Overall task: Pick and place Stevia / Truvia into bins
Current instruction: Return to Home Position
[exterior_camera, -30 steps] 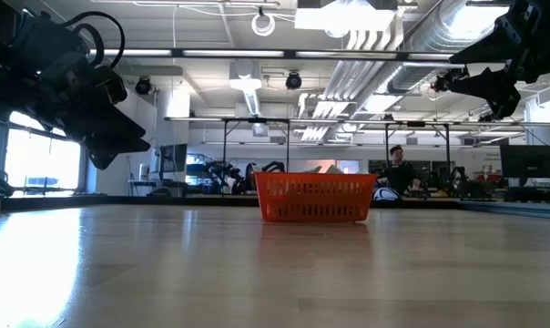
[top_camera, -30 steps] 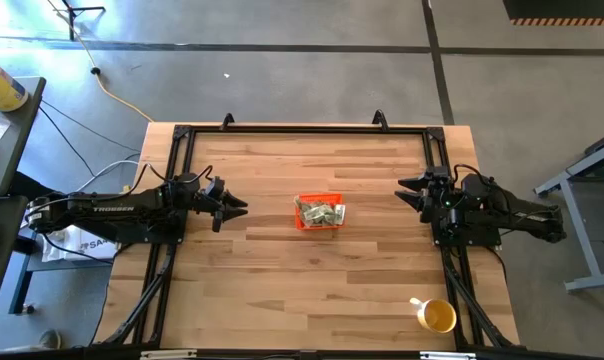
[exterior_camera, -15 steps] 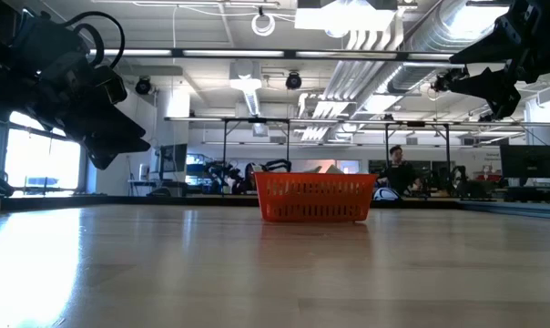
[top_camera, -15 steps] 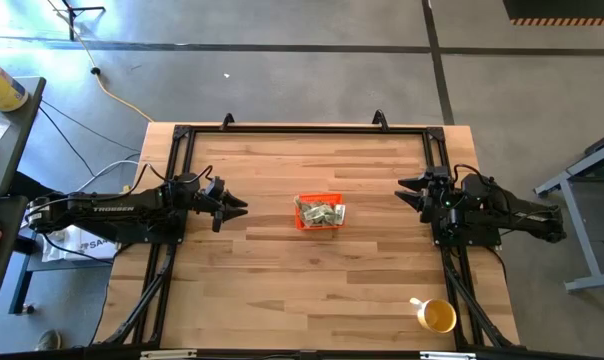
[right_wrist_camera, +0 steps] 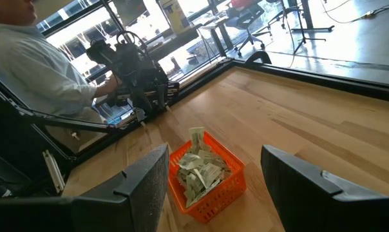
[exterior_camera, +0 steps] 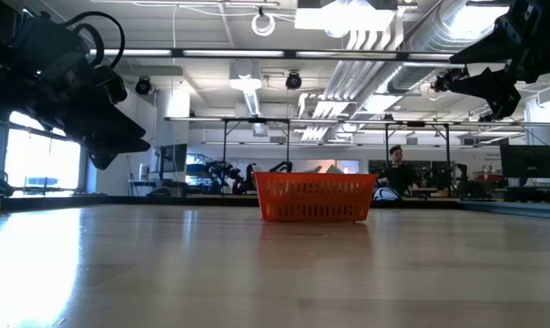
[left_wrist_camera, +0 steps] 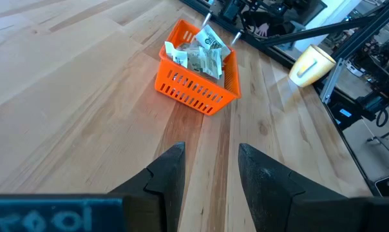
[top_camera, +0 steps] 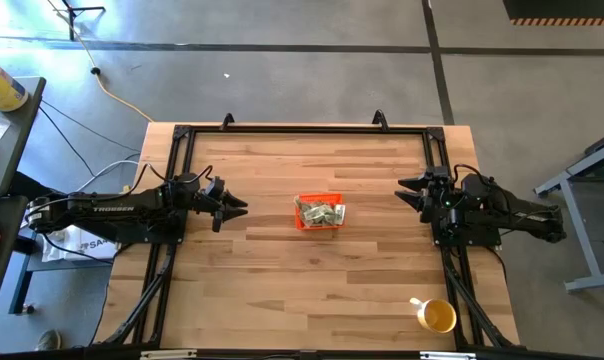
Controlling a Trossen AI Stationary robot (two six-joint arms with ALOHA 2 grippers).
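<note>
We see grey concrete floor (top_camera: 282, 60) around the wooden table (top_camera: 312, 290). Beyond the left gripper (top_camera: 242, 208) — bright windows (exterior_camera: 38, 159); ducts (exterior_camera: 384, 46) overhead.

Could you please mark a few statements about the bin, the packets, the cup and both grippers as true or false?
1. The Stevia packets lie inside the orange bin. True.
2. The left gripper is shut on a packet. False: it is open and holds nothing, off to one side of the bin.
3. The right gripper is open, apart from the bin. True.
4. The yellow cup touches the bin. False: it stands far from it, on the right gripper's side.
</note>
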